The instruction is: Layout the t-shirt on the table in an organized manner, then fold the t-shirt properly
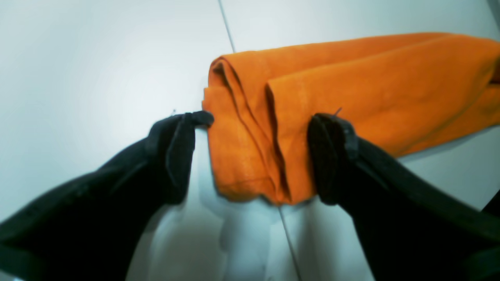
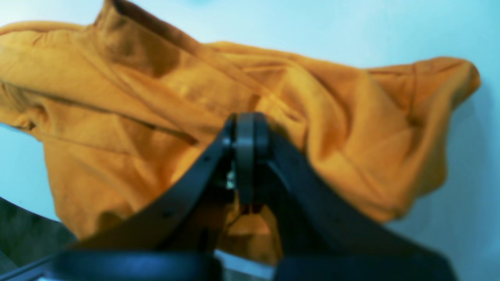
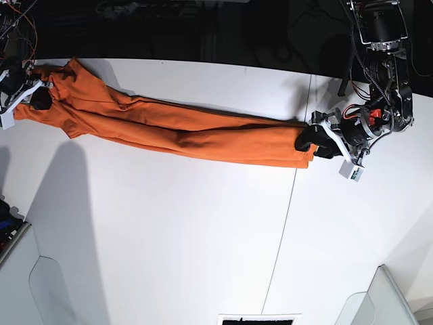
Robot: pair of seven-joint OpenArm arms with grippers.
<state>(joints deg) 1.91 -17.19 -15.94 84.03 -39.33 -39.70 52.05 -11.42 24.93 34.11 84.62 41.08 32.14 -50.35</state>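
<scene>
T-shirt (image 3: 183,132) blurred behind right hand (image 2: 245,128) pressed together — left hand (image 1: 258,128) spread

Right gripper (image 2: 246,128) jaws closed, pinching bunched t-shirt (image 2: 117,117), table (image 2: 351,27) behind

T-shirt (image 3: 183,132) lengthwise on table (image 3: 169,237), betw. 2 claws

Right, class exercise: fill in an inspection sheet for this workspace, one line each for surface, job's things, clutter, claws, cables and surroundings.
Surface: white table with a thin dark seam.
Job's things: orange t-shirt stretched into a long band, bunched at one end.
Clutter: nothing seen.
Claws: left claw open, straddling the shirt's end; right claw shut on the t-shirt.
Cables: wires at the far corner, and more on the left arm.
Surroundings: dark background beyond the table.
</scene>
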